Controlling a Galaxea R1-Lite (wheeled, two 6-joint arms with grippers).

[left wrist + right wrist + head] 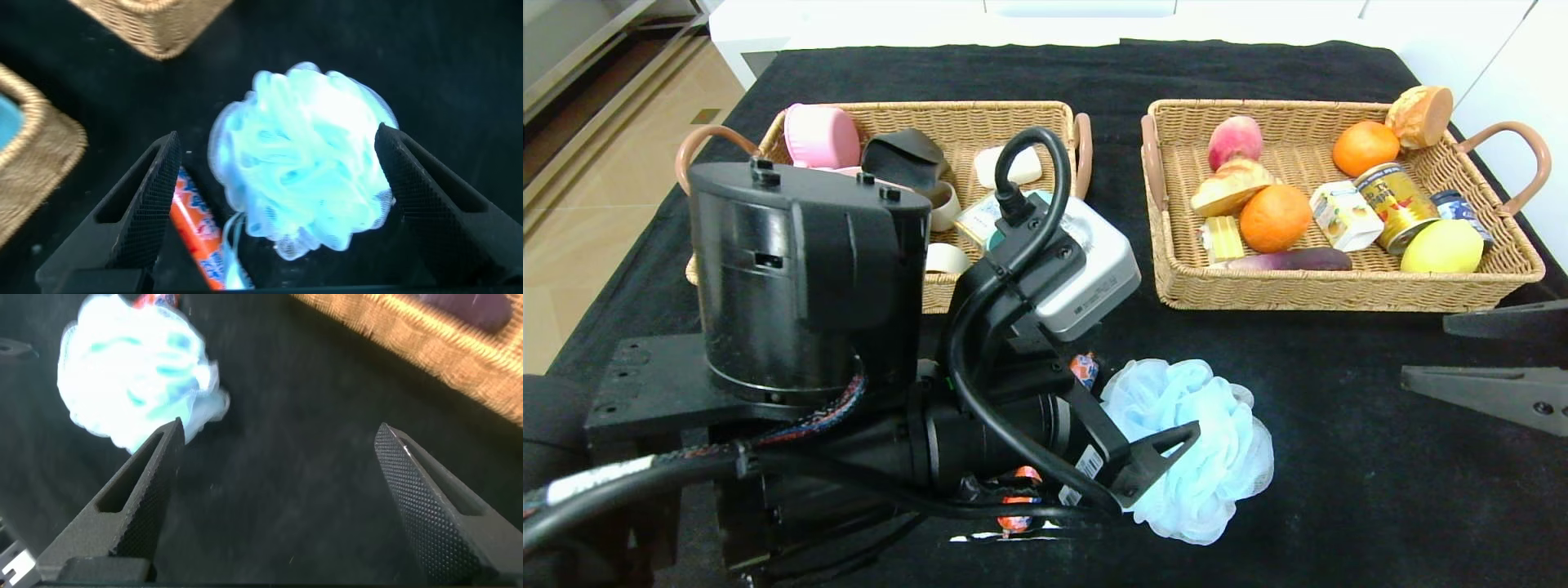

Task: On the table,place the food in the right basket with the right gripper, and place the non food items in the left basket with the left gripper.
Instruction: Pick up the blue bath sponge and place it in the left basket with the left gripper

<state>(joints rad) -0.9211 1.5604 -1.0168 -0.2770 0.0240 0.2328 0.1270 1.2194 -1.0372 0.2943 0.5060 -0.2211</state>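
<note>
Left gripper (1168, 461) poised over the bath pouf (1196, 445); sorting nearly complete.

The left basket (1045, 114) already contains the soap bar (1010, 167), black pouch (904, 155) and card box (977, 219); the right basket (1339, 286) holds the white carton (1343, 214) among fruit and cans. Remaining on the worktop (1339, 490) are the pouf, near centre, and the sausage stick (196, 237), lying just left of it and largely hidden under the left arm. Left fingers (425, 192) stand wide, straddling the pouf without gripping it. The right gripper (1494, 359) waits at the right edge, fingers wide, holding nothing. Open cloth lies right of the pouf; the basket walls are well clear on the far side.
</note>
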